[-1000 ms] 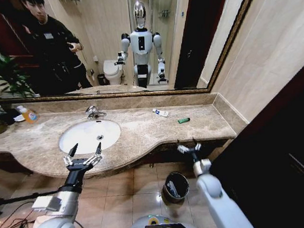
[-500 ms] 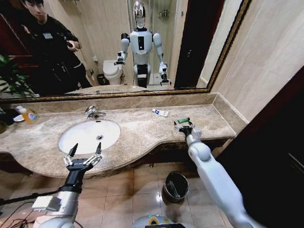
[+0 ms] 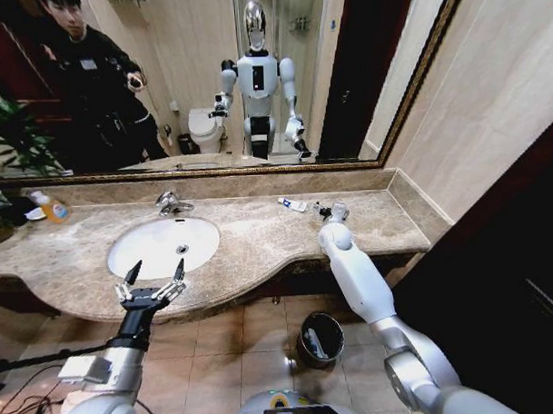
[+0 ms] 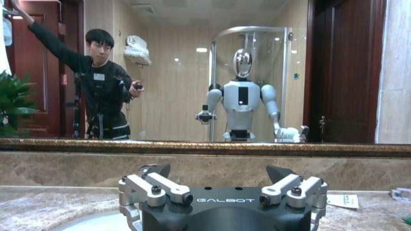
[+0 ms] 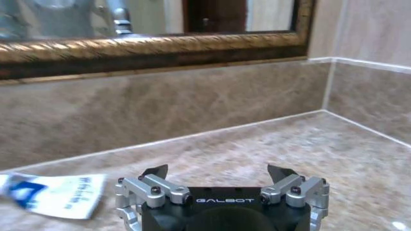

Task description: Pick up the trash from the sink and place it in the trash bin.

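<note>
A white packet with a blue mark (image 3: 292,205) (image 5: 55,195) (image 4: 340,199), a piece of the trash, lies on the marble counter to the right of the sink (image 3: 133,257), not in the basin. My right gripper (image 3: 329,210) (image 5: 217,172) hovers open just over the counter beside that packet, nothing between its fingers. The green piece is hidden behind it in the head view; a green sliver (image 4: 407,220) shows at the edge of the left wrist view. My left gripper (image 3: 157,270) (image 4: 218,171) stands open at the sink's front rim. The trash bin (image 3: 302,333) sits on the floor below the counter.
A chrome tap (image 3: 172,204) stands behind the basin. An orange-liquid bottle (image 3: 51,208) and a plant (image 3: 10,134) are at the counter's far left. A mirror runs along the back wall and a side wall closes the counter's right end.
My right arm has moved level from the counter's front edge to over the counter beside the white packet, covering the green piece. The left arm has stayed still.
</note>
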